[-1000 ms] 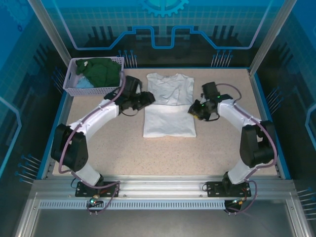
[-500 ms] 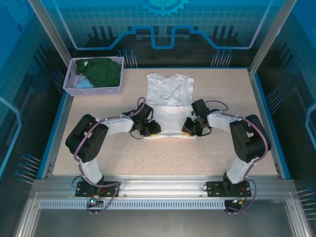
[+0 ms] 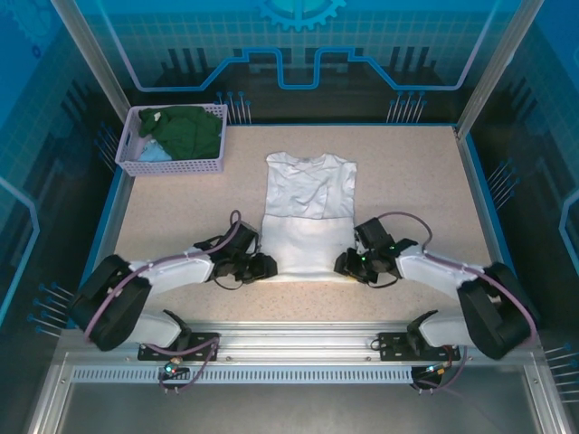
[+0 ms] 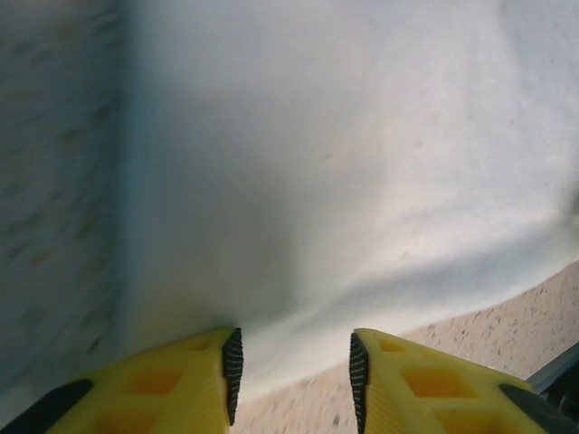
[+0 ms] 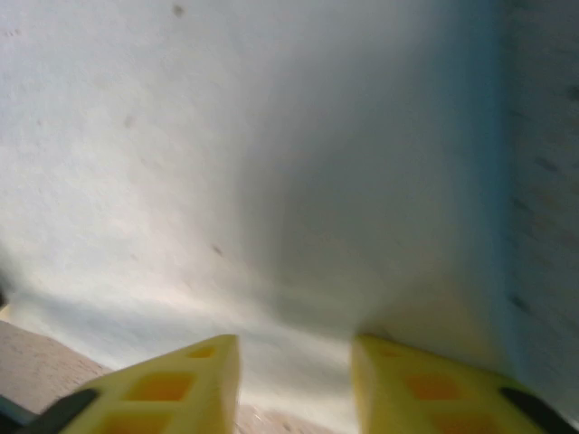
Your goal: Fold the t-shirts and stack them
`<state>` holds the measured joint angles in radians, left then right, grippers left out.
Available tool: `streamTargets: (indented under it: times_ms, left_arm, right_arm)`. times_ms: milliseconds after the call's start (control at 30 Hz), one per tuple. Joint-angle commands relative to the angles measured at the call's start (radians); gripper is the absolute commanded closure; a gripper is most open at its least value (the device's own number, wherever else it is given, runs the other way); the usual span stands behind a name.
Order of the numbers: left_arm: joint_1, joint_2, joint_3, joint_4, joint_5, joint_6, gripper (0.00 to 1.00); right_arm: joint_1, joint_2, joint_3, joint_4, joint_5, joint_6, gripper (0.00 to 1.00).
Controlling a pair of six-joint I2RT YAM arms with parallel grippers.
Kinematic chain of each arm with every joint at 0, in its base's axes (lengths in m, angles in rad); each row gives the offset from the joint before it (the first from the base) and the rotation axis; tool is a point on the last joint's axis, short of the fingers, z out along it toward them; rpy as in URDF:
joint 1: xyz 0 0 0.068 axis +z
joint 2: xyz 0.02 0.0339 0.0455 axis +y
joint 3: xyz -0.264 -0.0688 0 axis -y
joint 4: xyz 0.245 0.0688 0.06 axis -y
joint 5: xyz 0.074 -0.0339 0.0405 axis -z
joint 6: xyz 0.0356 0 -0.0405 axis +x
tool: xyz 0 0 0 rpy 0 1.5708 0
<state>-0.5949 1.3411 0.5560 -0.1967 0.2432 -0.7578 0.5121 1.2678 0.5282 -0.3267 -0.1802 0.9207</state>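
One white t-shirt [image 3: 308, 212] lies flat mid-table [image 3: 407, 181], collar at the far end and its near hem between the two grippers. The left gripper [image 3: 265, 268] sits low at the hem's left corner on a stretched-out arm, its fingers apart at the cloth edge. The right gripper [image 3: 344, 265] mirrors it at the right corner, also parted. Beyond the shirt's far left corner, a lavender basket [image 3: 172, 166] holds a dark green t-shirt [image 3: 192, 131] and a light blue t-shirt [image 3: 154, 152].
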Motion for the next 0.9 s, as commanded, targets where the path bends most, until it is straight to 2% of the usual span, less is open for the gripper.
streamTargets:
  times_ms: [0, 100, 200, 333, 433, 567, 700, 867]
  left_arm:
    - [-0.013, -0.129, 0.042, -0.173, -0.042, -0.009, 0.57]
    - [-0.041, -0.151, 0.099, -0.1, 0.052, -0.035, 0.62]
    - [-0.117, -0.044, 0.154, 0.045, 0.143, -0.078, 0.73]
    - [-0.225, 0.157, 0.227, 0.209, 0.192, -0.128, 0.75]
    - [-0.244, 0.294, 0.266, 0.283, 0.214, -0.155, 0.78]
    - [-0.245, 0.366, 0.254, 0.202, 0.108, -0.105, 0.78]
    - [-0.241, 0.339, 0.211, 0.043, -0.036, -0.038, 0.72]
    - [-0.214, 0.243, 0.124, 0.032, -0.063, -0.039, 0.59]
  right_arm:
    - [0.016, -0.141, -0.028, -0.156, 0.096, 0.046, 0.54]
    - [0.026, -0.259, -0.036, -0.182, 0.114, 0.098, 0.57]
    - [0.035, -0.288, -0.044, -0.165, 0.108, 0.137, 0.67]
    - [0.039, -0.212, -0.041, -0.118, 0.09, 0.14, 0.79]
    - [0.043, -0.111, -0.019, -0.112, 0.088, 0.119, 0.83]
    - [0.019, 0.001, -0.01, -0.135, 0.099, 0.094, 0.86]
    - [-0.018, 0.048, -0.053, -0.11, 0.093, 0.077, 0.86]
    - [-0.047, 0.06, -0.059, -0.113, 0.111, 0.067, 0.84]
